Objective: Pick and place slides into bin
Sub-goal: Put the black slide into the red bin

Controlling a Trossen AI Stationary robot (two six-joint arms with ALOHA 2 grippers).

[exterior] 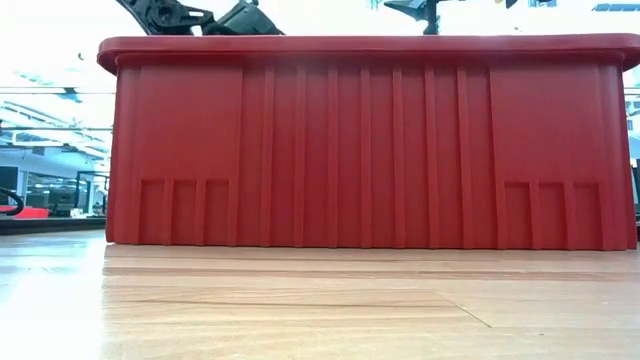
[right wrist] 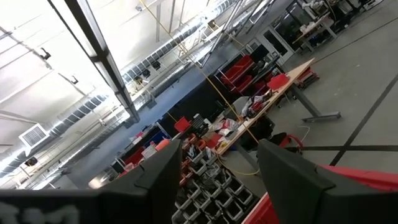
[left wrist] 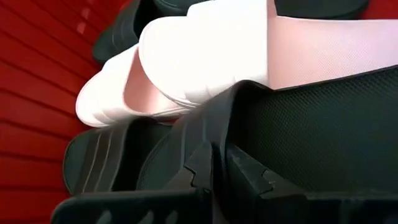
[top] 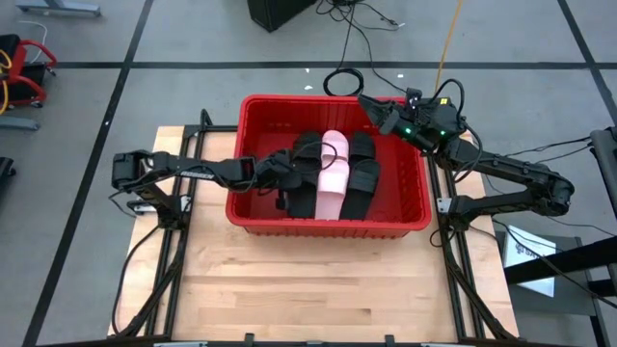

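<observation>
Inside ribbed red bin point(top: 262, 108): textured black, pink slides point(top: 333, 173).

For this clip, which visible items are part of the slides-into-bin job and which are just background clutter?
Part of the job:
- red bin
- black slides and two pink slides, lying inside the bin
- left gripper, down among the slides
- right gripper, open above the bin's far rim

Just lying about:
- coiled black cable on the floor
- yellow cord

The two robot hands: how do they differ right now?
The left hand reaches down inside the red bin, shut among the slides; the right hand hangs above the bin's far rim, open and empty, pointing out at the room. Both are dark, two-fingered.
</observation>
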